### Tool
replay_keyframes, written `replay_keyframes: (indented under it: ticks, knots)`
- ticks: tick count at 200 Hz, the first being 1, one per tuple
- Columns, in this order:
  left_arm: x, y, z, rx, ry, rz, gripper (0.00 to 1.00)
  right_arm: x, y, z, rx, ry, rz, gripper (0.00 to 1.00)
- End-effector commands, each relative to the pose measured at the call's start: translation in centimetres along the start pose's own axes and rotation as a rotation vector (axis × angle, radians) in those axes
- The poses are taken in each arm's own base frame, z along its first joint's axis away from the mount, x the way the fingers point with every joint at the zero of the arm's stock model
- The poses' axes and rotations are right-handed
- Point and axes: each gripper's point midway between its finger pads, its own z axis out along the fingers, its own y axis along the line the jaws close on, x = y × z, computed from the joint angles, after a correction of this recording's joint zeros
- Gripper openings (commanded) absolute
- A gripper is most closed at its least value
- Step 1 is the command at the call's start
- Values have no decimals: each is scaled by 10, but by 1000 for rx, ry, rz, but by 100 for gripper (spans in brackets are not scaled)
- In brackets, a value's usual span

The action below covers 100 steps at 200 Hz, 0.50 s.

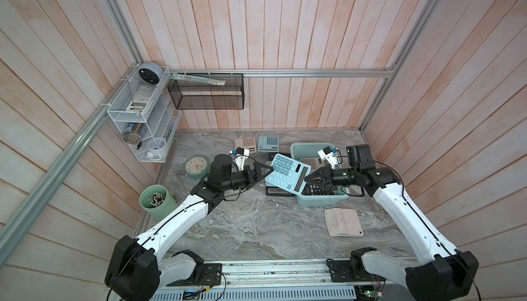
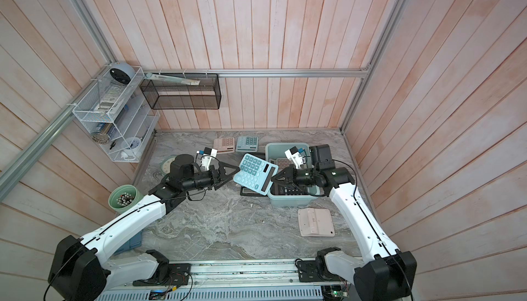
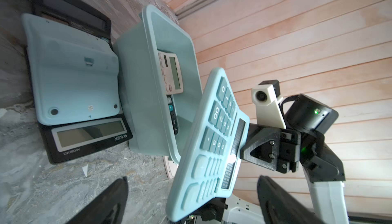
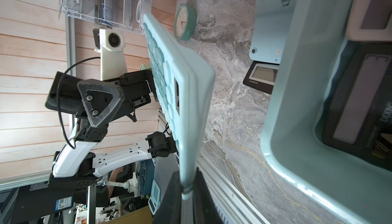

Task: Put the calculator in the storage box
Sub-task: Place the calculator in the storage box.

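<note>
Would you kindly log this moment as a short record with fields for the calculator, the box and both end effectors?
held item: teal calculator, tilted, in the air near the storage box
right end effector: shut on its display-end edge
left end effector: open, jaws astride the opposite edge
box contents: a beige calculator and a black calculator
task state: calculator not yet in the box

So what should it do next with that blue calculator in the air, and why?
Probably close the left fingers on its free edge and take it over. The right fingers alone pinch the raised calculator, mostly outside the box; the left fingers stand open.
</note>
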Motion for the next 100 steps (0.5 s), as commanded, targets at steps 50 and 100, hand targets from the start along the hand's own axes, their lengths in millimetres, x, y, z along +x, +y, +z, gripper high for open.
replay_keyframes:
  ticks: [50,100]
  knots:
    - [11,-17,10,162,112,-35,36,13,18,6,-106,79,-46,0]
    - [2,-18,15,259,51,-128,12,-6,19,12,-101,-2,-29,8]
